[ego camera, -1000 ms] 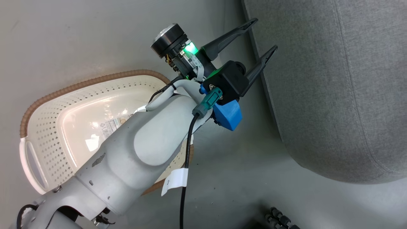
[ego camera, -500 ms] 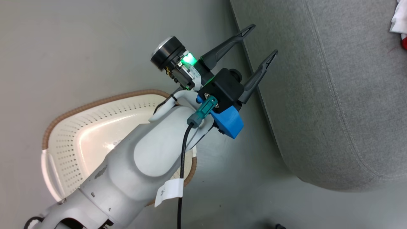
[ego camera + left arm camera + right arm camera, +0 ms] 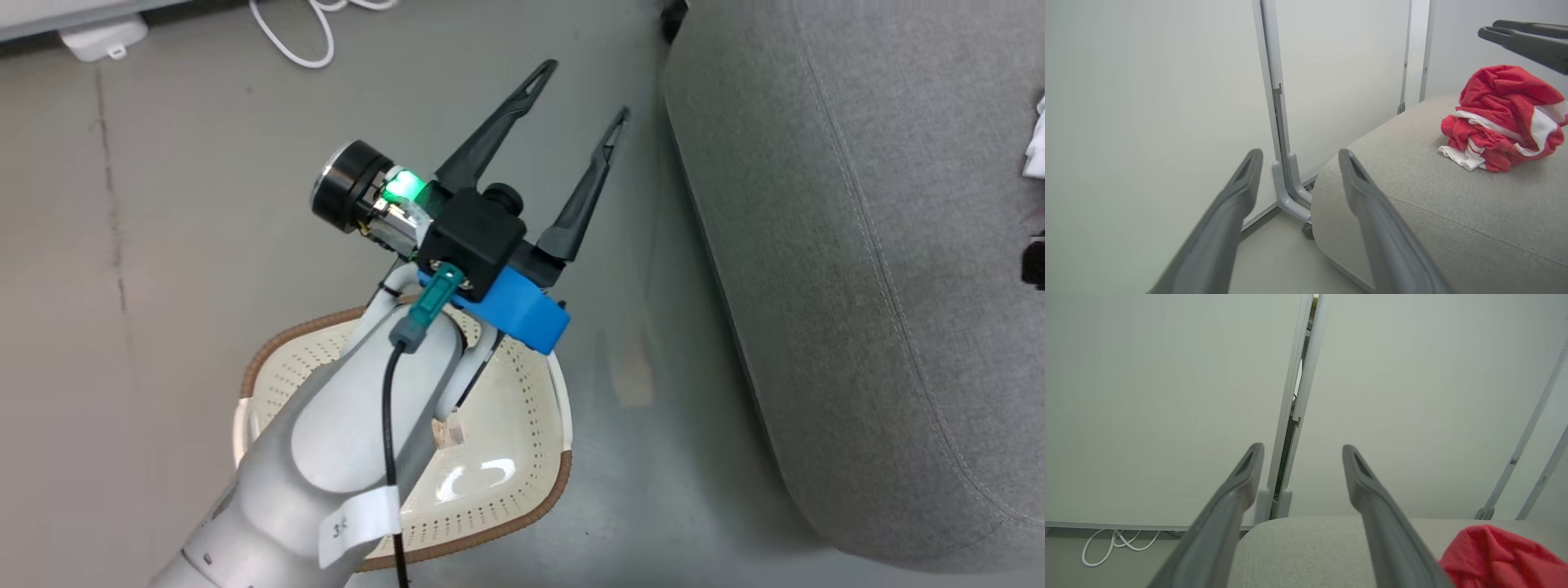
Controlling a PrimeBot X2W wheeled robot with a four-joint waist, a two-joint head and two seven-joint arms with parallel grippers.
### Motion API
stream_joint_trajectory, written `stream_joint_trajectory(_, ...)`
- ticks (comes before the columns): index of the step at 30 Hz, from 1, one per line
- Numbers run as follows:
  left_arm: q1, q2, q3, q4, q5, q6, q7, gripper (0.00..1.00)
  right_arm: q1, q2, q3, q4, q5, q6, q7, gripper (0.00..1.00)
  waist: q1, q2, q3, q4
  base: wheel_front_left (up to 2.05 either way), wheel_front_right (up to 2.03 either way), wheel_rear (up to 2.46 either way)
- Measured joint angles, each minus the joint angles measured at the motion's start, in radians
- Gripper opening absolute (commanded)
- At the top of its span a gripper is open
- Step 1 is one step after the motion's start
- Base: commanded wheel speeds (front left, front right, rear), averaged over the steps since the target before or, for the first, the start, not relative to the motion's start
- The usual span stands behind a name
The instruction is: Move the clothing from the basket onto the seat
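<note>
The pale left forearm (image 3: pixel 351 441) rises from the lower left of the head view, and the left gripper (image 3: pixel 584 91) has its two dark fingers spread wide, holding nothing. The right gripper (image 3: pixel 1300 457) is spread and empty too; the dark tips (image 3: pixel 1523 41) at the left wrist view's upper right are probably its.

- Head camera looks steeply down on a cream perforated basket (image 3: pixel 531 441) and grey woven sofa seat (image 3: pixel 857 286).
- Both wrist cameras face pale wall panels (image 3: pixel 1147 396), low across that seat.
</note>
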Motion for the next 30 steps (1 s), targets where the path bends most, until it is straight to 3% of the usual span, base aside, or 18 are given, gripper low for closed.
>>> stream_joint_trajectory(6,0.091,0.009,0.113,-0.022,0.003,0.011,0.0,1.0,0.041,0.024,0.087,0.024,-0.003,0.0,0.0,1.0,-0.0001,0.0,-0.086,0.053,0.0,0.0,0.0)
stream_joint_trajectory(15,0.257,0.013,0.286,-0.049,0.012,0.018,0.0,1.0,0.141,0.071,0.14,0.054,0.008,0.0,0.0,1.0,-0.0001,0.0,-0.214,0.117,0.0,0.0,0.0)
stream_joint_trajectory(30,0.487,-0.01,0.45,-0.124,0.08,-0.005,0.0,1.0,0.317,0.153,0.174,0.087,0.03,0.0,0.0,1.0,-0.0001,0.0001,-0.354,0.17,0.0,0.0,0.0)
